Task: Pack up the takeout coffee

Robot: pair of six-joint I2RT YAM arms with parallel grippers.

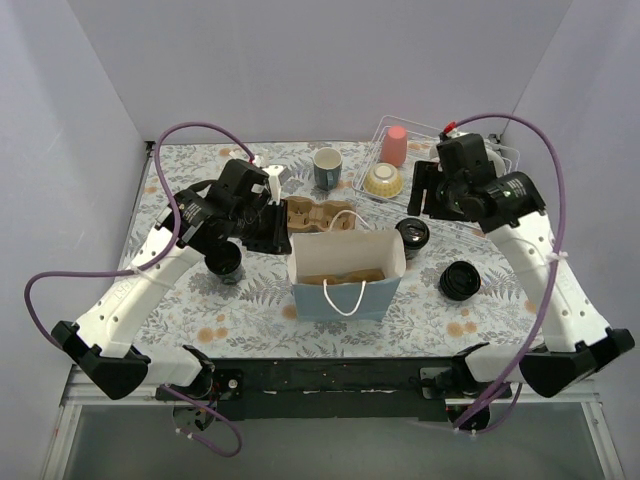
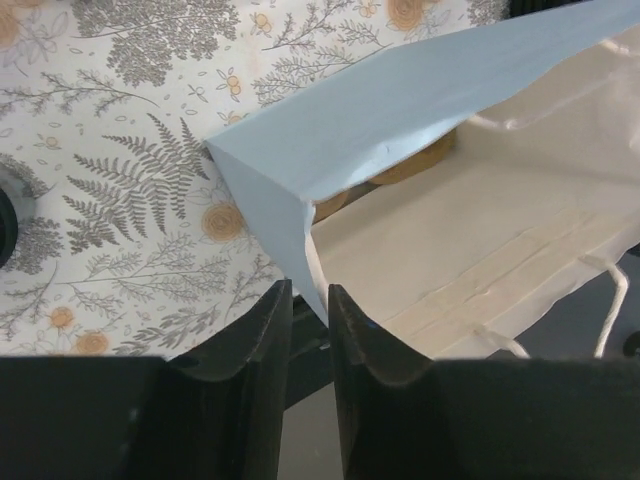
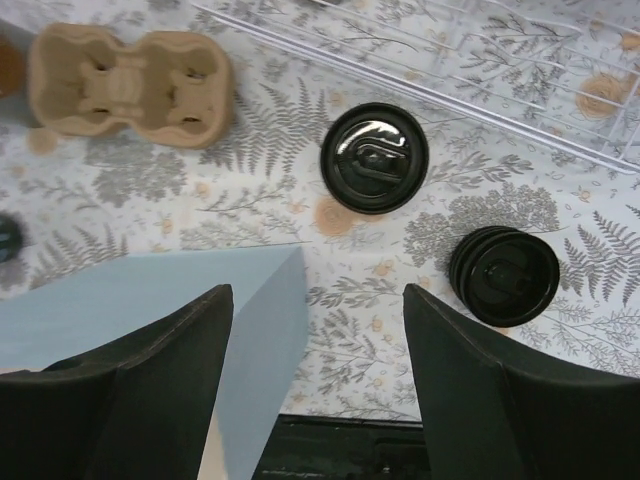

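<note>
Black from lid to wall, the first cup (image 3: 374, 158) of takeout coffee sits on the fern-printed bench (image 1: 250, 305). It is outside the pale blue paper bag (image 1: 345, 290), just off the bag's right end, between the bag and the wire rack (image 3: 480, 70). The second cup (image 3: 503, 275) sits apart from the first, further right and closer to the arms' bases. The third cup (image 1: 224, 262) is on the bag's other side, near its left end and partly under the left arm.

The bag stands upright in the middle of the bench with its mouth open and a white cord handle on each long wall. Brown cardboard (image 1: 345, 275) lies in its bottom. A cardboard cup carrier (image 3: 130, 82) lies flat on the bench just behind the bag.

The left gripper (image 2: 310, 295) is at the bag's left rim. Its fingers are drawn nearly together, leaving a narrow slit, and the bag's corner edge runs down into that slit. Whether they actually pinch the paper I cannot tell.

The right gripper (image 3: 318, 300) hovers above the bag's right end with its fingers spread wide, released, nothing between them.

The rack holds a pink cup (image 1: 394, 146) and a yellowish bowl (image 1: 383, 180), and a grey-green mug (image 1: 327, 167) stands behind the carrier
</note>
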